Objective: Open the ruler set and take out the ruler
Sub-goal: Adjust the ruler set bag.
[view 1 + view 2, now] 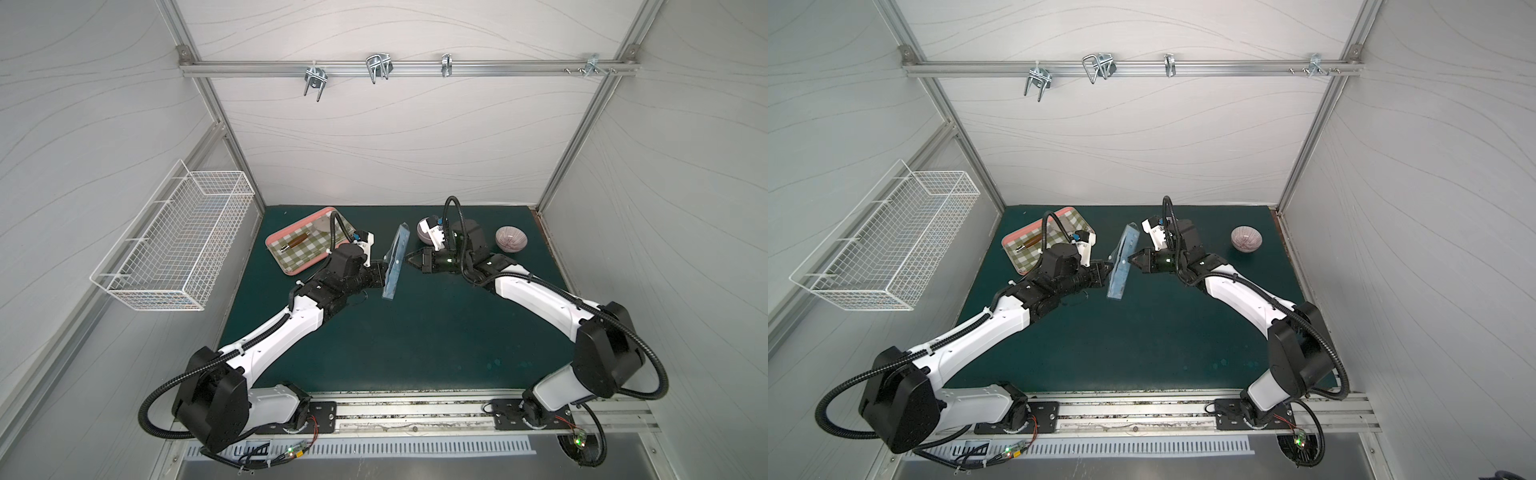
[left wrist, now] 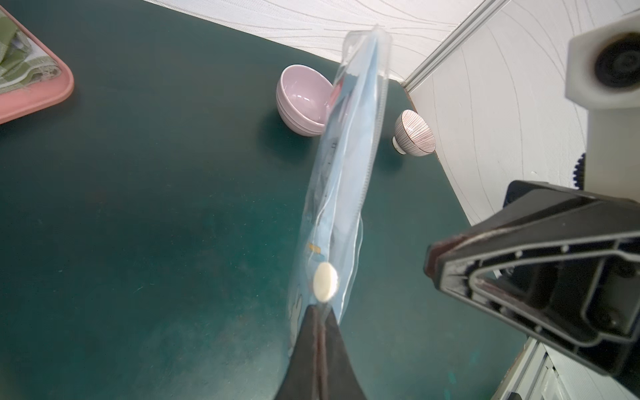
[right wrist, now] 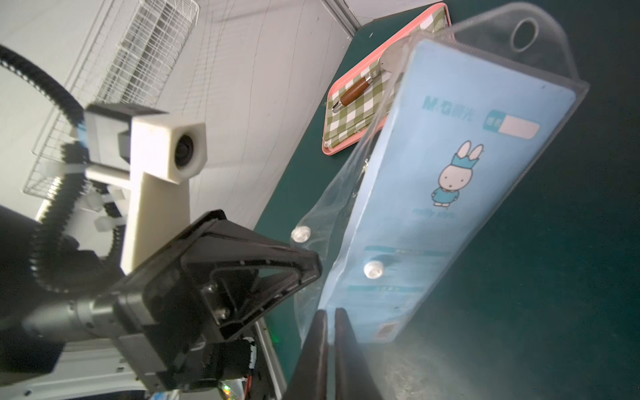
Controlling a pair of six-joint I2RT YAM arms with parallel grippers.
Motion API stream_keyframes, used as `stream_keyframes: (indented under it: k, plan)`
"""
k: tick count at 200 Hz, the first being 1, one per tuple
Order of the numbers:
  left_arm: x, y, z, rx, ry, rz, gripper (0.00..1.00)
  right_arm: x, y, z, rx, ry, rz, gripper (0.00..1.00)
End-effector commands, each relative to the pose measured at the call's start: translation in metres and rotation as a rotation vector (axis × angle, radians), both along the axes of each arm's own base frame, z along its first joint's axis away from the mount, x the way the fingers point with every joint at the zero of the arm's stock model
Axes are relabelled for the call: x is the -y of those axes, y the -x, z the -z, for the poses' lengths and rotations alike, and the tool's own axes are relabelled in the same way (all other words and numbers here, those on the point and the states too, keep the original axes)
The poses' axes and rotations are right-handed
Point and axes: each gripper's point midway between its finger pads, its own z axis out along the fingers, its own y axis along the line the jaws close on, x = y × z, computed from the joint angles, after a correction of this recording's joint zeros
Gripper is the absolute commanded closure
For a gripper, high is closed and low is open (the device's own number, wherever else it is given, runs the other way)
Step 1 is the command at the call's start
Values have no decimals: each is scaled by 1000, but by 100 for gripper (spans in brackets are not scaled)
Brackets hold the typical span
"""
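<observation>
The left end effector was clamped on the ruler set, holding it on edge above the tabletop, while the right end effector sat slightly open just beside it.

Arms bent inward, tools nose to nose
The left arm and right arm reach forward; the left gripper is pinched tight on the ruler set, and the right gripper points at it from just beyond, jaws slightly apart, holding nothing.
</observation>
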Motion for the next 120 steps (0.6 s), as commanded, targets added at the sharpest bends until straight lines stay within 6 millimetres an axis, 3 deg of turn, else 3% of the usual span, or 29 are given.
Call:
stream_keyframes:
  k: [1,76,120]
  plan:
    - [3,-10,-13,44,50,-23,100,-12,2,-7,-14,-28,-32,99]
    - [-1,-16,-10,66,1,-41,100,-42,-8,8,-79,34,-41,100]
    - [1,-15,-9,103,-91,-39,100,-47,-15,25,-109,135,-20,100]
